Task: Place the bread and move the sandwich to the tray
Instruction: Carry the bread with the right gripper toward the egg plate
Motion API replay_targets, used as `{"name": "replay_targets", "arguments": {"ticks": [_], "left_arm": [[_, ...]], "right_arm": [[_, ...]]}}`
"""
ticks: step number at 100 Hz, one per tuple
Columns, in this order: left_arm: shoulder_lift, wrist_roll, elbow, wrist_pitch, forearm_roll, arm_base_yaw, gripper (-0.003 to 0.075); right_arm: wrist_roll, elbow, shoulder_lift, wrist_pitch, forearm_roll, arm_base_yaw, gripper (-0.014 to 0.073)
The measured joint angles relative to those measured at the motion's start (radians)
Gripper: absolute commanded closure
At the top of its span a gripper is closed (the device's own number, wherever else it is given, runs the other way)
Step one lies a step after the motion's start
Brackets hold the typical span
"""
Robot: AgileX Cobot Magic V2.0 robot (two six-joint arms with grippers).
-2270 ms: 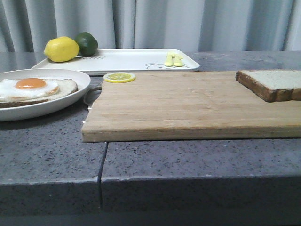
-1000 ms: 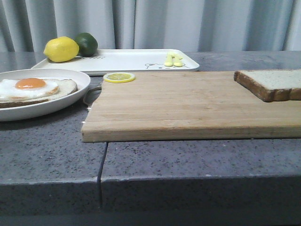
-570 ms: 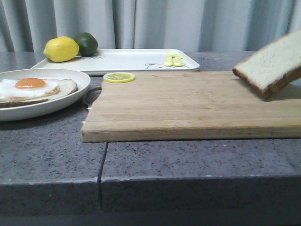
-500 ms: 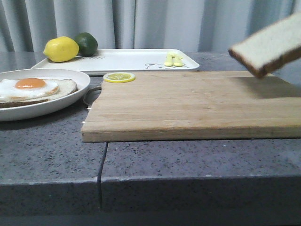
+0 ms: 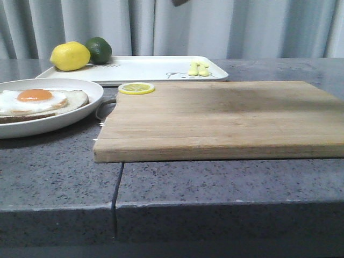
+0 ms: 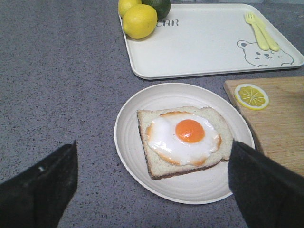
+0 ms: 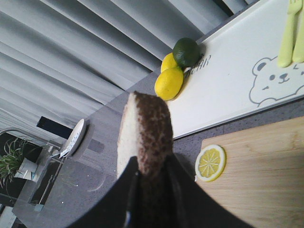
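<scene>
The bread (image 7: 146,124), pale with a dark brown crust, is held edge-on in my right gripper (image 7: 152,183), which is shut on it high above the counter. In the front view only a dark tip (image 5: 180,2) shows at the top edge. The sandwich (image 6: 185,137) is one slice topped with a fried egg, lying on its round white plate (image 6: 127,142), also at the left in the front view (image 5: 80,110). My left gripper (image 6: 152,190) hangs open above the plate, one finger on each side. The white tray (image 5: 145,69) lies behind the plate.
A wooden cutting board (image 5: 215,115) fills the middle and right of the counter, with a lemon slice (image 5: 136,88) on its far left corner. A lemon (image 5: 70,56) and a lime (image 5: 99,49) sit on the tray's left end, yellow cutlery (image 5: 198,68) on its right.
The bread has tilted up off the right end of the cutting board and risen up and to the left, out of the front view. The plate has not moved.
</scene>
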Motion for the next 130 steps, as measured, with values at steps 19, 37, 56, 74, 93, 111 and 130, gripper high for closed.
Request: {"name": "replay_targets", "arguments": {"ticks": [19,37,56,74,93,111,130], "left_arm": [[0.0,0.0,0.0,0.0,0.0,0.0,0.0123],[0.0,0.0,0.0,0.0,0.0,0.0,0.0123],[0.0,0.0,0.0,0.0,0.0,0.0,0.0123],[0.0,0.0,0.0,0.0,0.0,0.0,0.0123],[0.0,0.0,0.0,0.0,0.0,0.0,0.0123],[0.0,0.0,0.0,0.0,0.0,0.0,0.0123],[0.0,0.0,0.0,0.0,0.0,0.0,0.0123]], "right_arm": [[-0.025,-0.015,0.044,-0.2,0.057,0.195,0.0702],[-0.031,-0.084,0.13,-0.305,0.067,0.334,0.0702],[-0.031,-0.205,0.269,-0.341,0.076,0.44,0.0702],[-0.014,-0.334,0.407,-0.366,0.08,0.52,0.0702],[0.05,-0.437,0.535,-0.409,0.082,0.578,0.0702],[0.127,-0.489,0.622,-0.446,0.086,0.611,0.0702],[0.161,-0.498,0.667,-0.466,0.088,0.623,0.0702]]}}
